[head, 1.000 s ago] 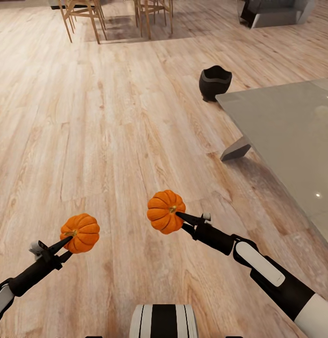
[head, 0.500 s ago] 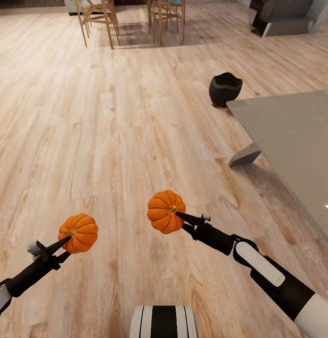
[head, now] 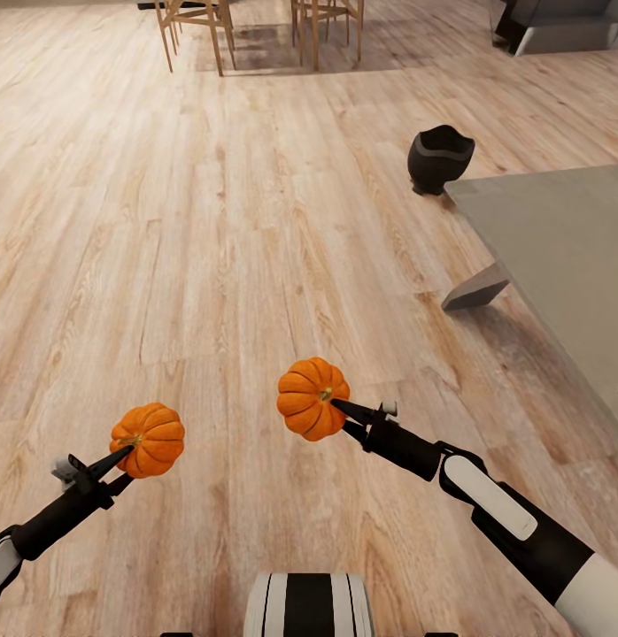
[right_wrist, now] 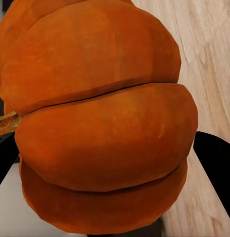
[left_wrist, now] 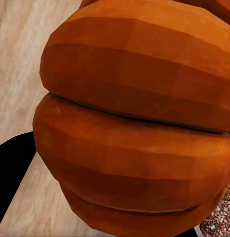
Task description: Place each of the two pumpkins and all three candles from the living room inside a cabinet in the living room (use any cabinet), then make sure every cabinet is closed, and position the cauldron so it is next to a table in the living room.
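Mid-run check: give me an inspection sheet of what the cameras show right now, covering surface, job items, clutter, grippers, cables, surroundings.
Surface: light wood-plank floor, bare ahead.
Job's things: left pumpkin and right pumpkin both held off the floor; cauldron upright on the floor at the corner of the table.
Clutter: nothing seen.
Grippers: left gripper shut on left pumpkin; right gripper shut on right pumpkin.
Cables: nothing seen.
Surroundings: wooden chairs far ahead.
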`<state>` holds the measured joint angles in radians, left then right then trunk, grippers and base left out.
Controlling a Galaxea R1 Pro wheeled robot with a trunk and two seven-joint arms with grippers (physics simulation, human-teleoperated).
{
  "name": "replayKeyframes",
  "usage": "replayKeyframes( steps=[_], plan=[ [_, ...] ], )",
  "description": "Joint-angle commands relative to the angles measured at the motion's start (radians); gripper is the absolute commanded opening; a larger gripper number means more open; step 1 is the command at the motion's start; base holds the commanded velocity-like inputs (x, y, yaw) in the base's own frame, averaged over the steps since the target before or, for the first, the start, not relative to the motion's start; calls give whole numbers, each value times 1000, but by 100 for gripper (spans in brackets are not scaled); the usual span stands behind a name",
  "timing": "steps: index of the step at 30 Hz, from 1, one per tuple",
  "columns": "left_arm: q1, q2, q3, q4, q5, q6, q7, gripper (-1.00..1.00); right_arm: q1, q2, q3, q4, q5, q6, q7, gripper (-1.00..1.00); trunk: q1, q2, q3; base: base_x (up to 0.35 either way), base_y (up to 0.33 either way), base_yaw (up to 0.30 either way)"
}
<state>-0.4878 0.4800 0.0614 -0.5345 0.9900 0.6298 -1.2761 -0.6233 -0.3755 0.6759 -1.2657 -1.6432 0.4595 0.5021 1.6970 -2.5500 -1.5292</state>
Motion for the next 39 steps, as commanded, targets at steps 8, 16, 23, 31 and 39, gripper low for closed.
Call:
replayKeyframes(
  steps=[8,16,23,31,39],
  plan=[
    [0,0,0,-1,3,10,1,-100,-1,0,2,1,-9,4,0,-100,-3,1,23,0,0,0],
    [0,0,0,-1,2,10,1,-100,-1,-1,2,4,-10,-6,1,-100,-6,3,54,0,0,0],
    [0,0,0,0,2,10,1,-100,-1,-1,4,5,-10,-11,3,-100,-10,5,81,0,0,0],
    [0,0,0,1,2,10,1,-100,-1,-1,3,4,-10,-11,3,-100,-13,7,112,0,0,0],
    [0,0,0,1,2,10,1,-100,-1,-1,4,5,-10,-12,3,-100,-17,8,143,0,0,0]
  ],
)
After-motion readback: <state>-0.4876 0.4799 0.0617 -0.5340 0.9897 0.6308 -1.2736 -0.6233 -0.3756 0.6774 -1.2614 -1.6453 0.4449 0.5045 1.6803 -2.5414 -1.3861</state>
